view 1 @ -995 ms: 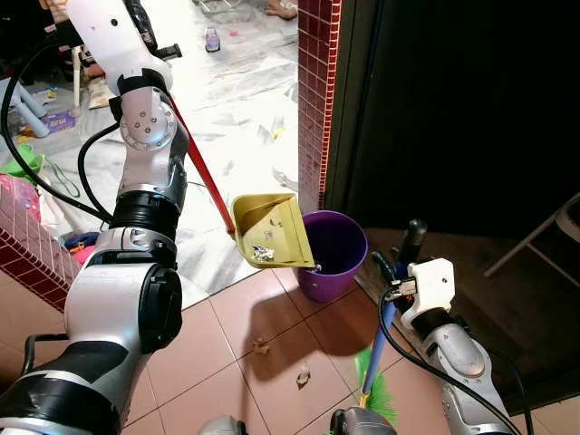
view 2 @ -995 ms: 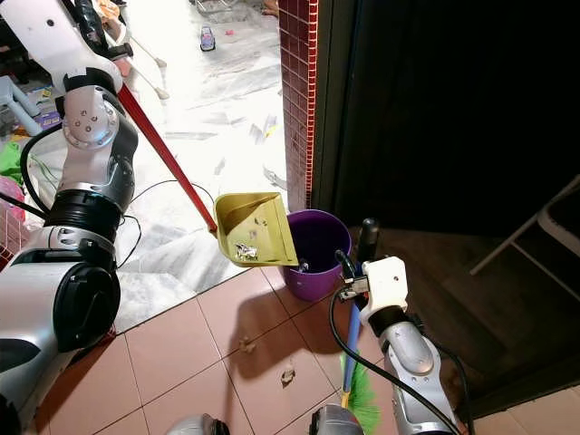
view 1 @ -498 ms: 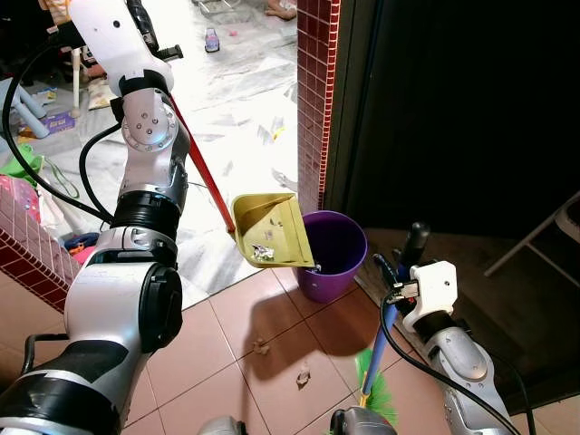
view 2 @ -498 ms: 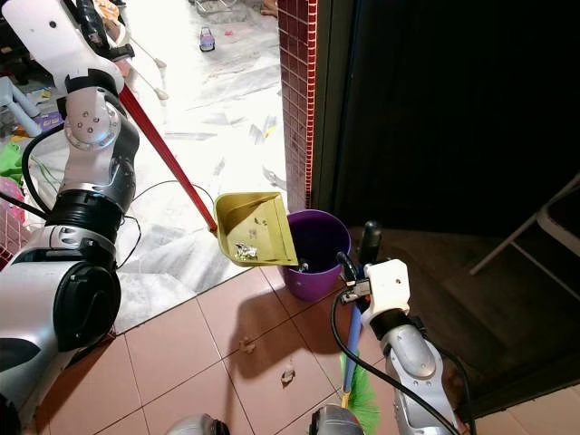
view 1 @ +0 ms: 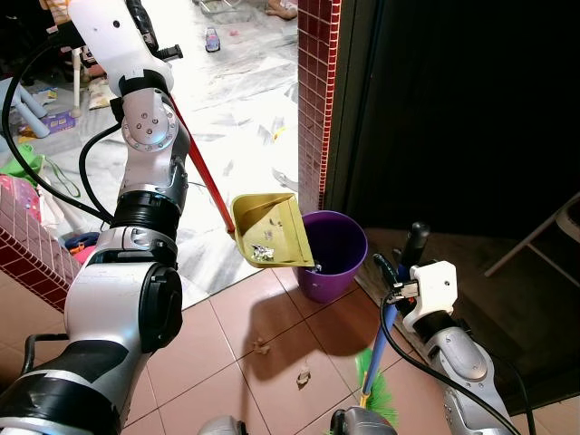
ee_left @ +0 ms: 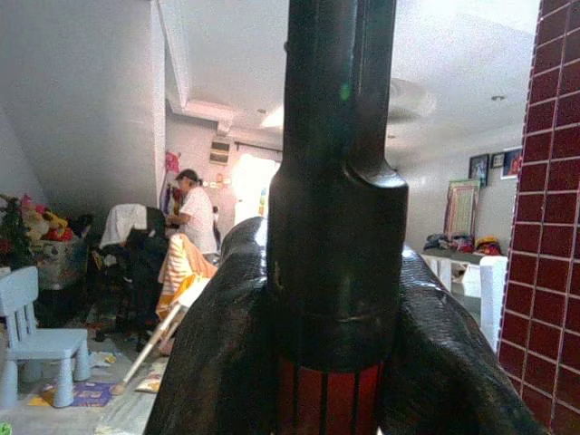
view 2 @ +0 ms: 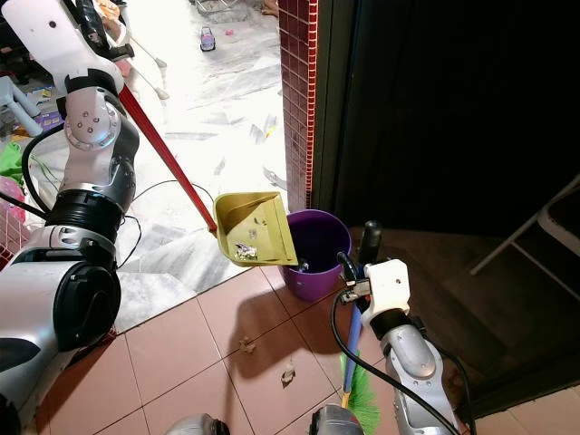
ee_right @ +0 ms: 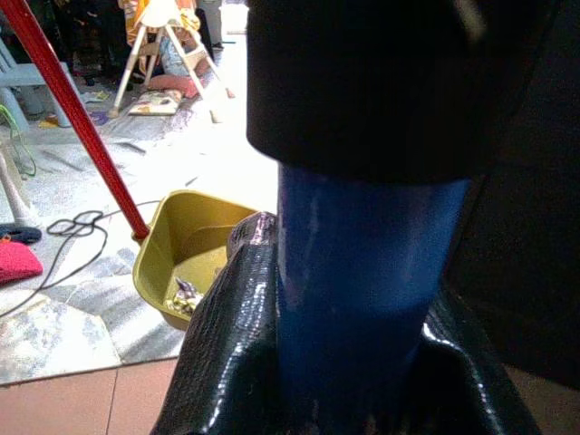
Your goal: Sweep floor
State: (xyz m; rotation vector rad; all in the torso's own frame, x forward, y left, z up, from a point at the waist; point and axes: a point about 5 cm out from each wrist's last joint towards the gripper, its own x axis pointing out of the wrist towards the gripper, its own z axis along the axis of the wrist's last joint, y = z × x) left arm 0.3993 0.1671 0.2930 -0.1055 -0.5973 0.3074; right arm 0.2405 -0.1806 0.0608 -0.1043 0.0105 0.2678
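Observation:
A yellow dustpan point(view 1: 269, 229) on a long red handle point(view 1: 201, 168) hangs tilted over the rim of a purple bin point(view 1: 337, 252), with scraps of litter lying in it. My left gripper point(ee_left: 331, 362) is shut on the red handle's black top end, high at the upper left. My right gripper point(ee_right: 362, 362) is shut on the blue broom handle point(view 1: 386, 324), low at the right; the broom's green bristles point(view 1: 379, 391) rest on the tiles. Two litter scraps point(view 1: 261, 345) lie on the terracotta tiles in front of the bin.
A red-tiled pillar point(view 1: 315, 91) stands just behind the bin, with a dark doorway to its right. A folding chair point(view 1: 544, 237) is at the far right. Toys and a black cable point(view 1: 54, 181) clutter the marble floor at the left. A person point(ee_left: 194, 213) stands far back.

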